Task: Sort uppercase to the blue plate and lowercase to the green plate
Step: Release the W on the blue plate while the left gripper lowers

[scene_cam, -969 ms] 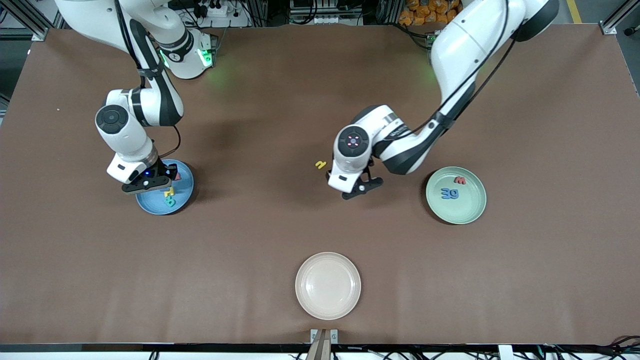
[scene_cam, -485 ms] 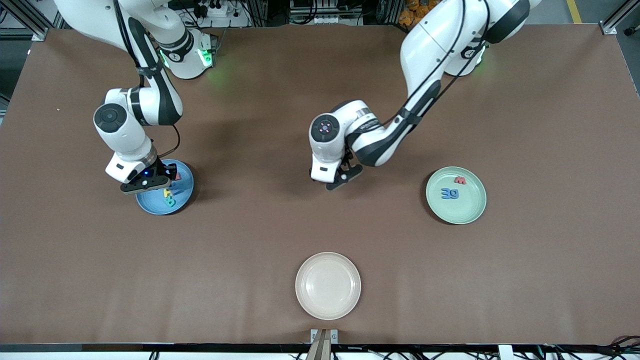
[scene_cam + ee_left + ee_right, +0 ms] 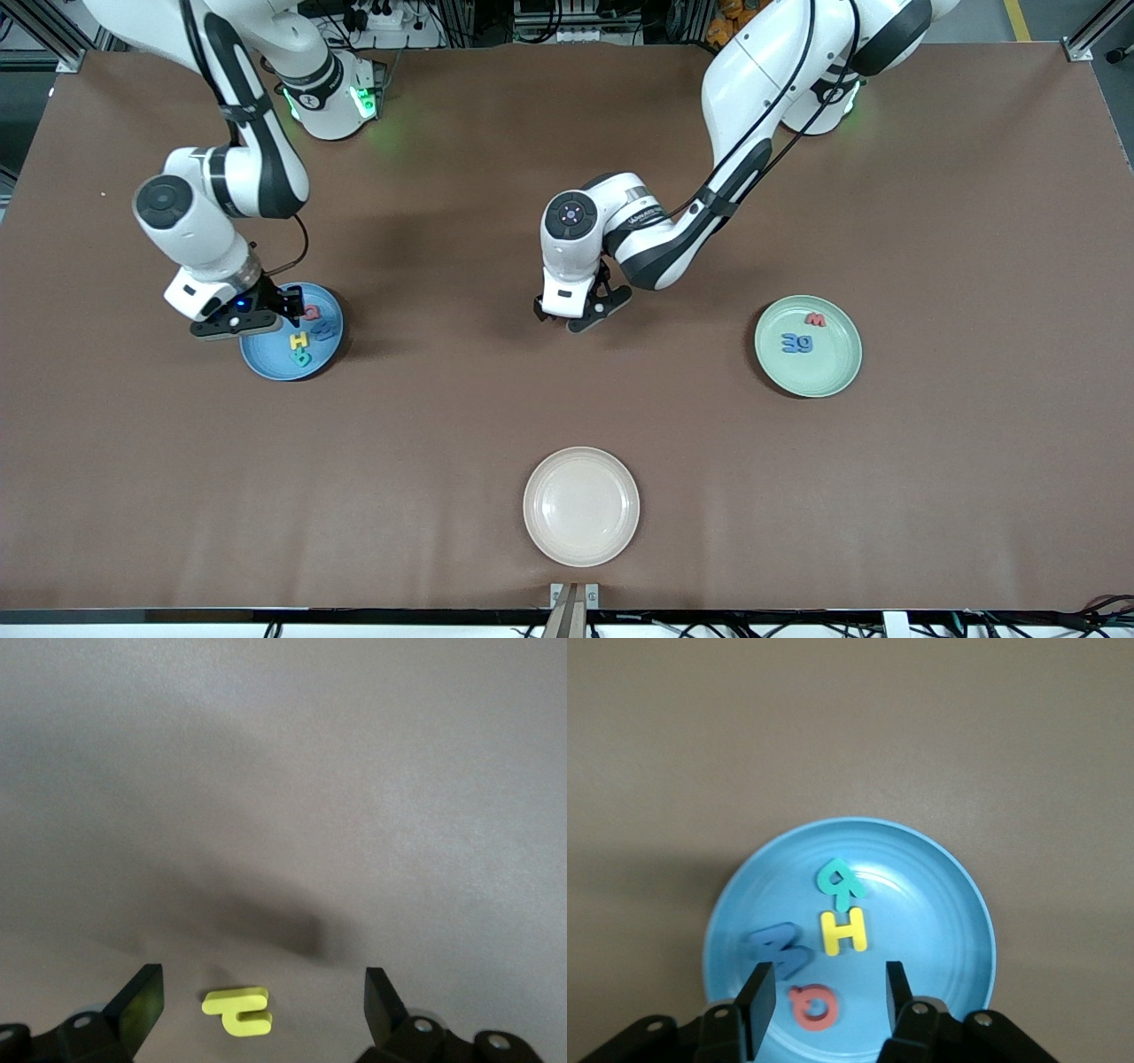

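Observation:
The blue plate (image 3: 270, 359) holds the uppercase letters: red Q (image 3: 312, 311), blue W (image 3: 325, 330), yellow H (image 3: 299, 340) and teal R (image 3: 303, 358). My right gripper (image 3: 282, 308) hangs open and empty over the plate's rim; in the right wrist view the right gripper (image 3: 828, 992) is above the red Q (image 3: 813, 1006) on the blue plate (image 3: 939, 912). The green plate (image 3: 819, 368) holds the red w (image 3: 816, 320), the blue m and a round blue letter. My left gripper (image 3: 580, 312) is open low over mid-table, its fingers (image 3: 142, 1001) on either side of the yellow n (image 3: 237, 1011), not touching it. The arm hides that letter in the front view.
A cream plate (image 3: 581, 506) with nothing on it sits nearest the front camera at mid-table. Bare brown table lies between the three plates.
My left gripper has swung toward the right arm's end and come over the yellow n, covering it in the front view. My right gripper has risen over the blue plate, uncovering the blue W.

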